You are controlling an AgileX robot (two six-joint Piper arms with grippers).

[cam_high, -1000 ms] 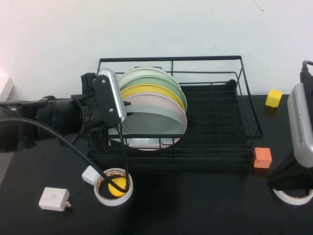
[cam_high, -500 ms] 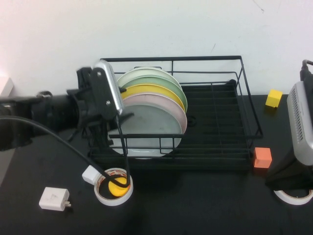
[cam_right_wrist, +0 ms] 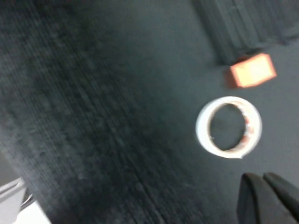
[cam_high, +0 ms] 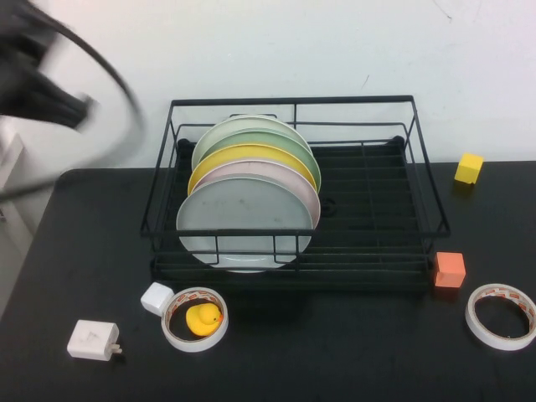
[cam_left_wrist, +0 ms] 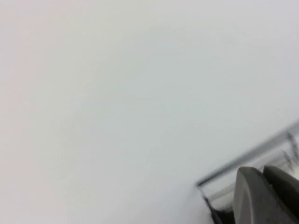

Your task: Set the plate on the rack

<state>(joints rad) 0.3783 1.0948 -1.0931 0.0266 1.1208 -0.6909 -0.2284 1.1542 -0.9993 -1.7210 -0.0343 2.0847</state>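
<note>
We see plate (cam_high: 244,220) seated frontmost in rack (cam_high: 368,219); left end effector blurred at top left in high view, right off-frame, both grippers shut and empty; we retract clear.

No text, label, brand, number or sign can be read anywhere in these views. The tape roll (cam_high: 501,316) at the lower right of the high view carries reddish marks on its inner ring, and so does the tape roll around the duck (cam_high: 193,319), but neither resolves into letters.
</note>
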